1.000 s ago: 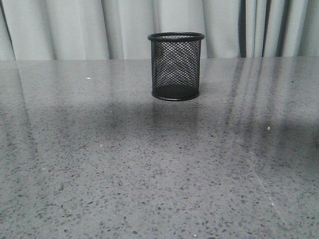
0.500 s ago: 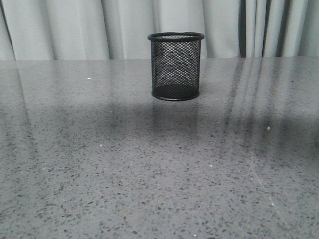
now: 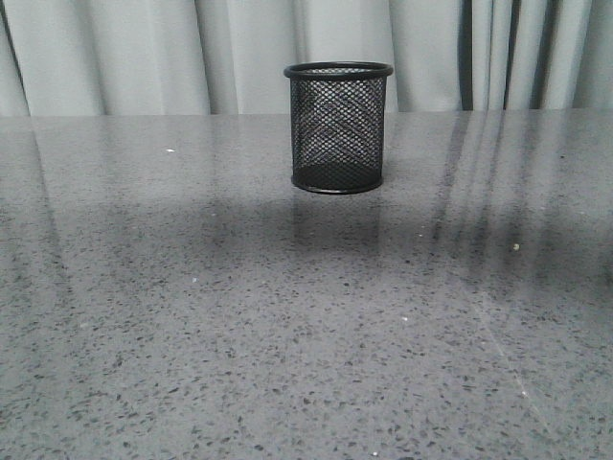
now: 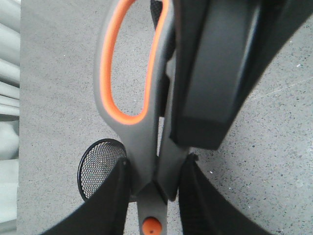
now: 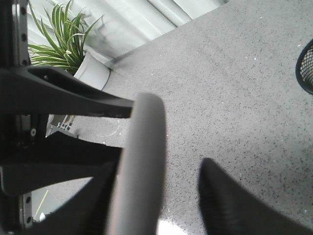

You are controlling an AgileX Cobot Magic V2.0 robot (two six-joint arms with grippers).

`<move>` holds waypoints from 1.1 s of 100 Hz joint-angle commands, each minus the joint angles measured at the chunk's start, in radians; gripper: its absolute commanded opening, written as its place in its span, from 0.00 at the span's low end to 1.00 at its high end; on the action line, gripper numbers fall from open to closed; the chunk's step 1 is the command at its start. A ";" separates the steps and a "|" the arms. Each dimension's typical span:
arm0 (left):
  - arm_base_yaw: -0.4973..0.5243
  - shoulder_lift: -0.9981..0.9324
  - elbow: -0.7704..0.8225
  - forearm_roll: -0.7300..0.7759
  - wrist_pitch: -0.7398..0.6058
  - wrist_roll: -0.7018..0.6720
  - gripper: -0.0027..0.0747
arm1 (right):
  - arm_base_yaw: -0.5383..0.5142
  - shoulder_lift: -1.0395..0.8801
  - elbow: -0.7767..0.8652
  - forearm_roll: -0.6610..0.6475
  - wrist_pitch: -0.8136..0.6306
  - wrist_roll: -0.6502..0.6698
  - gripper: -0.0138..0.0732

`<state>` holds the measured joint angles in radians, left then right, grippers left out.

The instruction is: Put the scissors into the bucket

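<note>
left gripper (image 4: 152,196): closed on scissors (image 4: 142,147) near the pivot, handle loop toward camera
right gripper (image 5: 156,196): jaws apart, held nothing
bucket (image 3: 338,127): upright on table (image 3: 287,335), far centre
relation: bucket (image 4: 100,166) lay below and just beside the blade end; blades hidden, long axis pointed down
views: front showed no arm; only left wrist showed scissors

The scissors (image 4: 139,122) had grey handle loops lined in orange and an orange pivot screw, and were held off the table, clamped between two black fingers near the pivot. The black wire-mesh pen cup (image 3: 338,127) stood upright on the speckled grey table, its open mouth (image 4: 100,166) showing beneath the scissors.
</note>
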<state>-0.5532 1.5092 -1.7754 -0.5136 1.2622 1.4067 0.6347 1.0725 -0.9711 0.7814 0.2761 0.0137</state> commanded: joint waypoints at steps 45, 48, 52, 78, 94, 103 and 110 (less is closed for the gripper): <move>-0.010 -0.058 -0.033 -0.063 -0.021 -0.011 0.40 | -0.006 -0.014 -0.035 -0.012 -0.068 -0.005 0.07; -0.010 -0.064 -0.033 -0.063 -0.033 -0.018 0.47 | -0.006 -0.014 -0.035 -0.025 -0.068 -0.005 0.07; -0.010 -0.074 -0.033 -0.063 -0.050 -0.033 0.56 | -0.006 -0.014 -0.035 -0.039 -0.068 -0.005 0.07; -0.010 -0.174 -0.033 -0.063 -0.085 -0.165 0.38 | -0.013 -0.014 -0.035 -0.144 -0.071 -0.005 0.07; -0.010 -0.262 -0.033 0.043 -0.029 -0.547 0.01 | -0.076 -0.009 -0.091 -0.317 0.023 -0.005 0.07; -0.010 -0.314 -0.031 0.118 0.014 -0.689 0.01 | -0.130 0.001 -0.161 -0.431 0.117 -0.005 0.07; -0.010 -0.356 -0.031 0.150 0.014 -0.772 0.01 | -0.170 0.018 -0.227 -0.528 0.195 -0.005 0.07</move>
<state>-0.5553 1.2192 -1.7776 -0.3826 1.2674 0.7685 0.5128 1.0928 -1.0989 0.3691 0.4546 0.0229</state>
